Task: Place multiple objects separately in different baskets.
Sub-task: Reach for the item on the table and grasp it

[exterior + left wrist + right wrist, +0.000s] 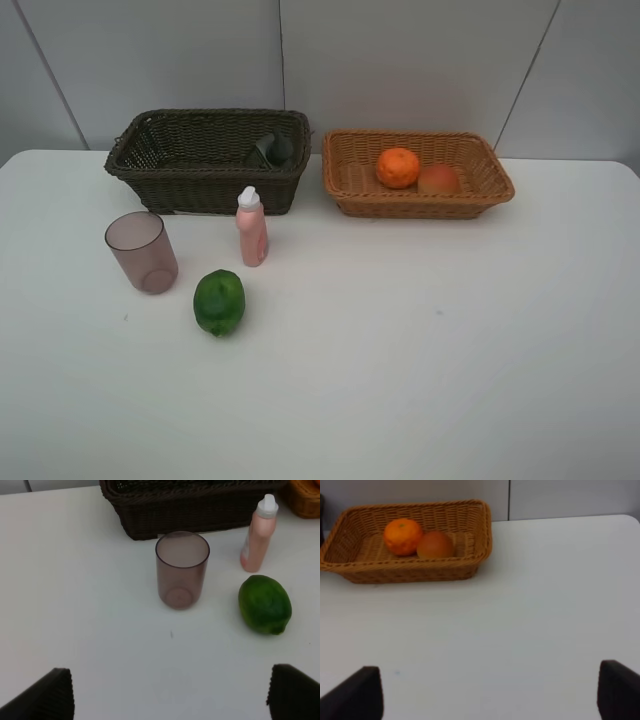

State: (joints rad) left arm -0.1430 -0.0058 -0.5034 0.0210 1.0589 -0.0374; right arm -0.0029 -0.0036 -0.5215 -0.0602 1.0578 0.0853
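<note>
1. The left gripper (pixel 170 696) shows only the tips of its two fingers (pixel 47 697), and both are matt black.
2. Each left tip is a broad, blocky wedge with a slanted upper edge.
3. Fine, close ridges like small saw teeth run down the inner edge of each left tip.
4. The right gripper (pixel 490 696) also shows two black fingers (pixel 355 695), thick, with squared-off tops.
5. The right tips are blurred, with a faint brownish tinge at their edges. Their surface texture cannot be made out.
</note>
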